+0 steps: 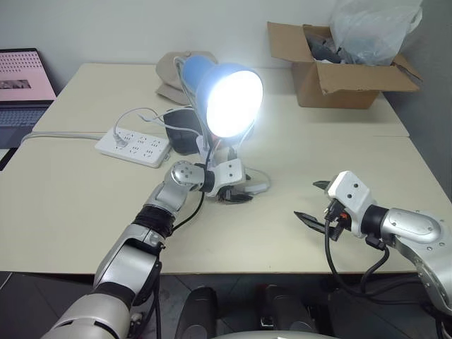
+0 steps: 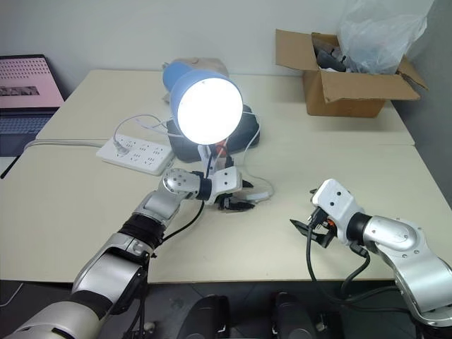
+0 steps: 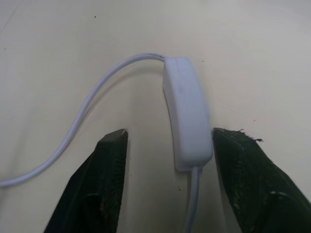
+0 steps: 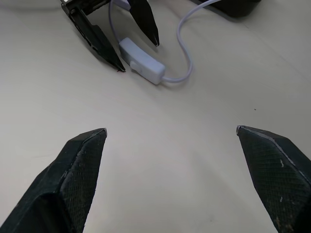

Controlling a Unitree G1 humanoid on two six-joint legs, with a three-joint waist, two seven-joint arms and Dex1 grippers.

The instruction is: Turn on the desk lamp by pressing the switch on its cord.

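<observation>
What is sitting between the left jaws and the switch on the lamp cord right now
Nothing visible. The left gripper has its jaws open, one on each side of the switch, which lies flat on the table with the cord curving away. The desk lamp is already lit.

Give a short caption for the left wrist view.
Open fingers straddle the white switch on its cord.

The right gripper (image 4: 171, 131) stands wide open over the table (image 4: 160, 160). Beyond it, the left gripper (image 4: 140, 57) has its black fingers (image 4: 97, 41) parted either side of the white switch (image 4: 142, 61), whose cord (image 4: 183, 34) loops away.
</observation>
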